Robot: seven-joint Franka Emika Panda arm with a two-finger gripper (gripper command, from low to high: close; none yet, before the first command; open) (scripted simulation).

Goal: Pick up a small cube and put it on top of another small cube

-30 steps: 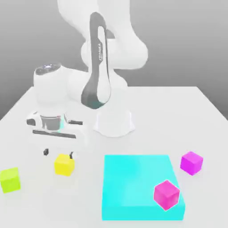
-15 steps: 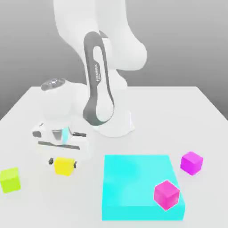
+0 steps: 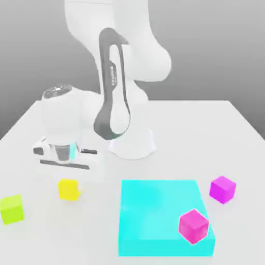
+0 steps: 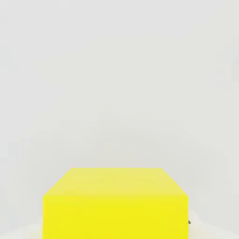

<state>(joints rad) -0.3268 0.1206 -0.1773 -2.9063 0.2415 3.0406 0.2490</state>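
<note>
Now that the jaws, wide apart a second ago, have been closed on the yellow cube beneath the gripper, near the table's left side in the exterior view, lifting toward another cube is enabled.

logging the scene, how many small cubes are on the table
4: golden-yellow cube under the hand, lime cube at the exterior view's left, one magenta cube on the cyan block, another magenta cube right of it. None seems hidden.
</note>
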